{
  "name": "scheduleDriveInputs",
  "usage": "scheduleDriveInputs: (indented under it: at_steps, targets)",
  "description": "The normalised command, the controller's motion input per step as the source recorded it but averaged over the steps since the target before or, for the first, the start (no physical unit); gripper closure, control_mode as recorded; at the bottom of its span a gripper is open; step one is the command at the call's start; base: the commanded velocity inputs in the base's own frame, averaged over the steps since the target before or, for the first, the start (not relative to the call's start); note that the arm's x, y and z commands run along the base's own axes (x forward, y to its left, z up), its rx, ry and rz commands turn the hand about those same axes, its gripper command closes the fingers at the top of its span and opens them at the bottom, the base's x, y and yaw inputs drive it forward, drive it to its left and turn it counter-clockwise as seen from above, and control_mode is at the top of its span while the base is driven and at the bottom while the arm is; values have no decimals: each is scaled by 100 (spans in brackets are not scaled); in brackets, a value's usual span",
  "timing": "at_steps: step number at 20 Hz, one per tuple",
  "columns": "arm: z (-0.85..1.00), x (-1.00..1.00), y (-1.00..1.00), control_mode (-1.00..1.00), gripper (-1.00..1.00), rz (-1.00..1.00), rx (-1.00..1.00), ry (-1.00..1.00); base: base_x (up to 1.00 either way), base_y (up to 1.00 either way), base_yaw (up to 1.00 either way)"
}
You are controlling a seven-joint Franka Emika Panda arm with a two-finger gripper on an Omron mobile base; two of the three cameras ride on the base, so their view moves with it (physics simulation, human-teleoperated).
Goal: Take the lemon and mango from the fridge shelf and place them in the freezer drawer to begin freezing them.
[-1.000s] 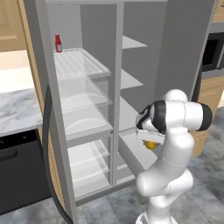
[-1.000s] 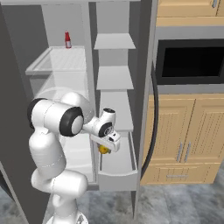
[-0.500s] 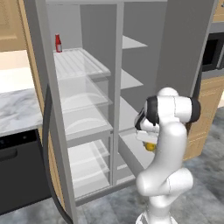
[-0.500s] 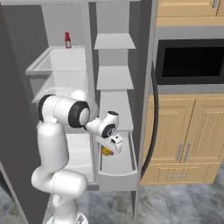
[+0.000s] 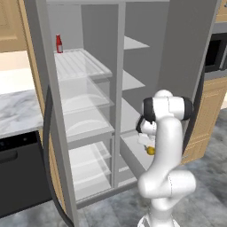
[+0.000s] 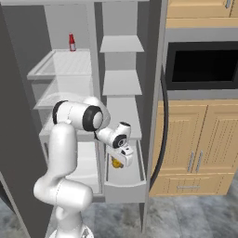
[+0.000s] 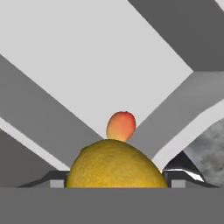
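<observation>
- While the arm reaches low over the open freezer drawer (image 6: 124, 185), its fingers (image 6: 118, 161) grip the lemon (image 7: 116, 164), which sits between them.
- Inside the drawer, the mango (image 7: 121, 125) lies on the pale floor, beyond the lemon in the hand view.
- Up on the fridge shelf (image 5: 82, 65), a red bottle (image 5: 58, 44) stands at the back.
</observation>
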Motion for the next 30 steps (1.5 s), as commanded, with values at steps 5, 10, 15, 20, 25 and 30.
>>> scheduleDriveInputs:
  at_steps: [5,10,15,20,25,30]
  targets:
    - [-49,17,-2,-100,100,-6,0,0,0,0,0]
    - [-37,24,-1,-100,100,-5,0,4,0,0,0]
    - [-35,18,-1,-100,100,-4,0,8,0,0,0]
    - [-50,1,-2,-100,100,-2,0,3,0,0,0]
    - [-48,0,-1,-100,100,-1,0,2,0,0,0]
    - [-42,0,-1,-100,100,-1,0,4,0,0,0]
